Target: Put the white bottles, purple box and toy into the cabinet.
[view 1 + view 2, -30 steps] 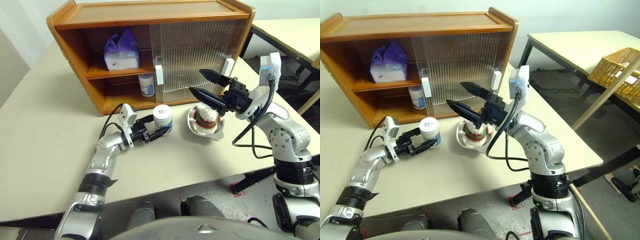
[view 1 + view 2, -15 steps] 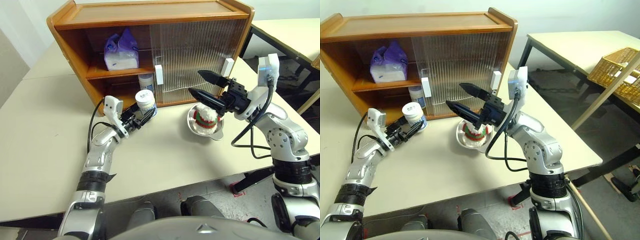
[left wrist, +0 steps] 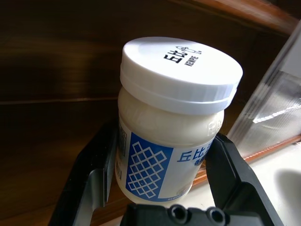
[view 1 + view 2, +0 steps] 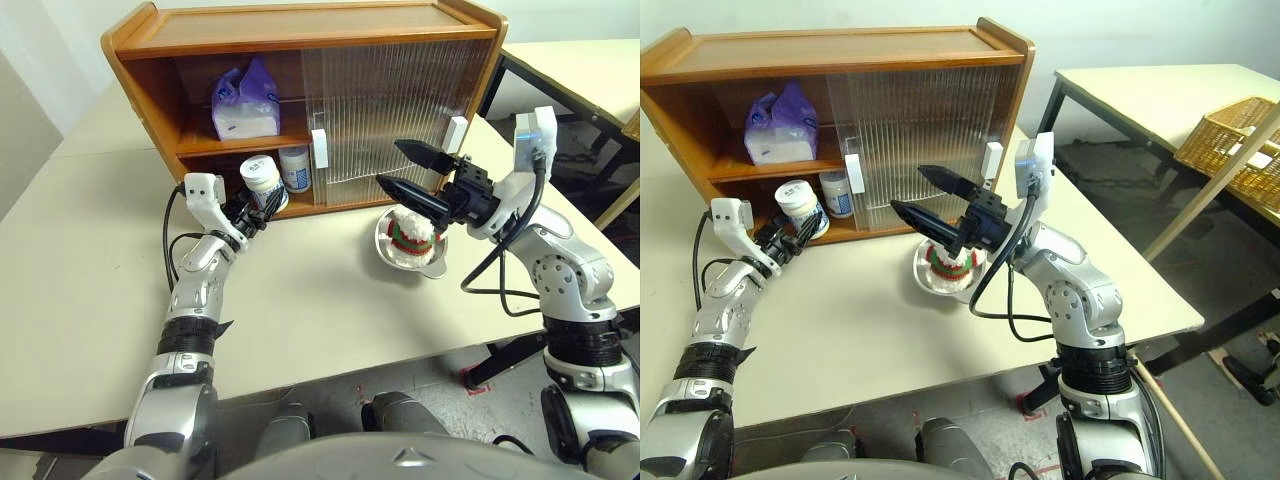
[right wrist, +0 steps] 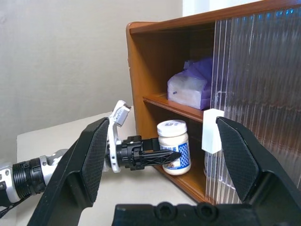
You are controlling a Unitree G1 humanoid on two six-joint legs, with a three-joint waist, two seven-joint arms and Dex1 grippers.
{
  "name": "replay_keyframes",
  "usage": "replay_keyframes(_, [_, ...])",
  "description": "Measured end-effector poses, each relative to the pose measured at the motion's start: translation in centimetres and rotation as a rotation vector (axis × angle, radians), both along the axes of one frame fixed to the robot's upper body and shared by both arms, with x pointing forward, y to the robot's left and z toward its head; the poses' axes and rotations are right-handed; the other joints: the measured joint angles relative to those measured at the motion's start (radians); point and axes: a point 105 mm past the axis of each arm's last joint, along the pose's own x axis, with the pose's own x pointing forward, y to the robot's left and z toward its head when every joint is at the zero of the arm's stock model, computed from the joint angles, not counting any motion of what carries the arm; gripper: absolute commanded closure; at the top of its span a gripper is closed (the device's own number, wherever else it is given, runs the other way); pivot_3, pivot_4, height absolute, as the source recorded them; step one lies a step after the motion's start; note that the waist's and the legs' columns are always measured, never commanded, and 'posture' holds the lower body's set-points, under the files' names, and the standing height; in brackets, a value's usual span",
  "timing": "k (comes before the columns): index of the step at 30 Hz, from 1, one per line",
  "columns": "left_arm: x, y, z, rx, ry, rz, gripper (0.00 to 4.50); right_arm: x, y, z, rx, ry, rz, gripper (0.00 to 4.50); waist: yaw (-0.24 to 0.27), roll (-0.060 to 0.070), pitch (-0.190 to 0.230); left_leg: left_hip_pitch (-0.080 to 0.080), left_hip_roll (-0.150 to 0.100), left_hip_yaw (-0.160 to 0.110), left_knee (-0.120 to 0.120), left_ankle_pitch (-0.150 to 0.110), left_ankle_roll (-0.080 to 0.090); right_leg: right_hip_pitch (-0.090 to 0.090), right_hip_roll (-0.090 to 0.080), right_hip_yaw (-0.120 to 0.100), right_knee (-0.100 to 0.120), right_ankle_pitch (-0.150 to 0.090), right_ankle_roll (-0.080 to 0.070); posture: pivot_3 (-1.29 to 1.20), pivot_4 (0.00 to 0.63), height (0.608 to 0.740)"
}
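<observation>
My left gripper (image 4: 262,200) is shut on a white bottle (image 4: 261,180) with a blue-printed label, held upright at the front edge of the cabinet's (image 4: 300,30) open lower compartment. In the left wrist view the black fingers (image 3: 89,179) press both sides of that bottle (image 3: 176,127). A second white bottle (image 4: 294,168) stands inside the lower compartment next to the sliding door. The purple box (image 4: 244,102) lies on the upper shelf. The toy (image 4: 411,232) sits in a steel bowl (image 4: 425,265) on the table. My right gripper (image 4: 390,165) hangs open just above the toy, holding nothing.
The ribbed sliding doors (image 4: 390,90) cover the cabinet's right half; its left half is open. Beige table surface (image 4: 300,290) stretches in front of the cabinet. A second table with a wicker basket (image 4: 1230,130) stands to the right.
My left gripper has carried the white bottle from the table beside the bowl leftward and away from me, up to the cabinet's lower opening. The right arm has stayed still.
</observation>
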Motion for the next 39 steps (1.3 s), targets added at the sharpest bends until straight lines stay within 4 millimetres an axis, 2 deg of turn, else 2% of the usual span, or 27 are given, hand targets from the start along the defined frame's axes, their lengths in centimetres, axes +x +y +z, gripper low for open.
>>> replay_keyframes(5, [0.8, 0.8, -0.9, 0.035, 0.039, 0.09, 1.44, 0.0, 0.0, 0.0, 0.002, -0.002, -0.003, 0.0, 0.0, 0.0, 0.0, 0.0, -0.001, 0.0, 0.0, 0.003, 0.001, 0.0, 0.0, 0.0, 0.0, 0.0, -0.001, -0.19, 0.022, 0.74])
replay_keyframes(12, [2.6, 2.2, -1.1, 0.092, 0.052, 0.267, 1.44, 0.0, -0.1, 0.0, 0.003, -0.002, -0.009, 0.0, -0.003, -0.001, 0.001, 0.001, -0.003, 0.0, 0.0, 0.007, 0.005, 0.002, 0.0, 0.001, 0.0, 0.002, 0.002, -0.19, 0.024, 0.74])
replay_keyframes(21, [4.2, 1.7, -1.4, 0.073, 0.075, 0.375, 1.44, 0.0, -0.1, 0.1, 0.001, -0.005, -0.011, 0.0, -0.004, -0.002, 0.002, 0.001, -0.006, 0.003, 0.0, 0.008, 0.005, 0.003, 0.0, 0.001, -0.002, 0.003, 0.006, -0.2, 0.026, 0.74])
replay_keyframes(24, [4.4, 1.7, -1.4, 0.082, 0.078, 0.39, 1.44, 0.0, -0.1, 0.1, -0.001, -0.006, -0.011, 0.0, -0.005, -0.002, 0.002, 0.001, -0.014, 0.002, 0.0, 0.008, 0.006, 0.003, 0.0, 0.001, -0.002, 0.005, 0.009, -0.2, 0.027, 0.74])
replay_keyframes(30, [4.8, 1.7, -1.4, 0.088, 0.095, 0.409, 1.44, -0.1, -0.1, 0.1, -0.004, -0.008, -0.012, 0.0, -0.007, -0.003, 0.002, 0.001, -0.017, 0.002, 0.0, 0.009, 0.006, 0.003, -0.001, 0.001, -0.002, 0.004, 0.007, -0.2, 0.023, 0.74])
replay_keyframes(34, [4.8, 1.7, -1.5, 0.091, 0.098, 0.414, 0.05, -0.1, -0.1, 0.1, -0.004, -0.008, -0.013, 0.0, -0.009, -0.003, 0.002, 0.001, -0.018, 0.002, 0.0, 0.009, 0.007, 0.003, -0.001, 0.0, -0.002, 0.004, 0.008, -0.2, 0.021, 0.74])
replay_keyframes(39, [4.8, 1.6, -1.4, 0.088, 0.084, 0.399, 0.02, 0.0, -0.1, 0.1, -0.004, -0.008, -0.015, 0.0, -0.009, -0.003, 0.002, 0.001, -0.019, 0.004, 0.0, 0.009, 0.007, 0.003, -0.001, 0.0, -0.003, 0.004, 0.009, -0.2, 0.023, 0.74])
